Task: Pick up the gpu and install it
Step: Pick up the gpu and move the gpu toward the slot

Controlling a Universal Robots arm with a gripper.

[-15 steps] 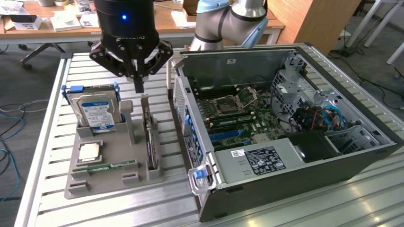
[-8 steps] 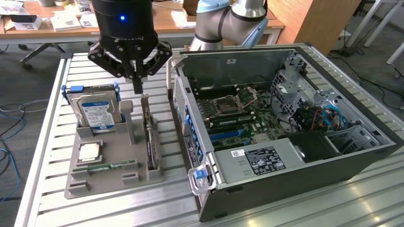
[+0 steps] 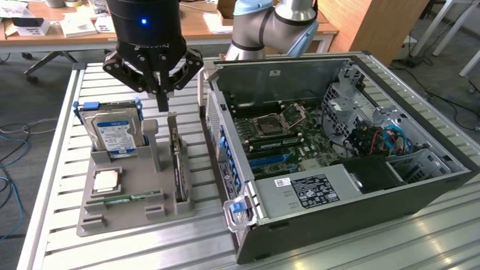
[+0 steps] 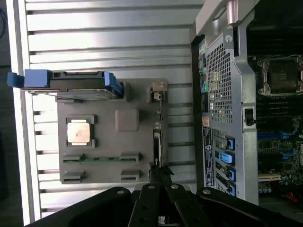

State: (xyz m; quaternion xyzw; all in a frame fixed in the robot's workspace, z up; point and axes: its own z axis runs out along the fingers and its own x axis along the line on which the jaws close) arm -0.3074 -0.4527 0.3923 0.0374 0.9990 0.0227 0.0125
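Gripper: the gripper (image 3: pixel 162 104) (image 4: pixel 161 176) hangs over the holder's far edge with its fingertips together, gripping nothing, just above one end of the gpu.
Gpu: the gpu (image 3: pixel 179 169) (image 4: pixel 158 142) stands on edge in a slot along the holder's edge nearest the computer case.
Holder: the grey holder (image 3: pixel 135 212) (image 4: pixel 109 156) lies on the slatted metal table (image 3: pixel 60 225) (image 4: pixel 109 38).
Other parts: a hard drive (image 3: pixel 114 130) (image 4: pixel 71 86) stands upright at the holder's far corner; a processor (image 3: pixel 107 180) (image 4: pixel 79 131) lies flat and a green RAM stick (image 3: pixel 127 198) (image 4: pixel 99 159) stands on edge.
Computer case: the open computer case (image 3: pixel 360 216) (image 4: pixel 220 61) sits just beside the holder, motherboard exposed.
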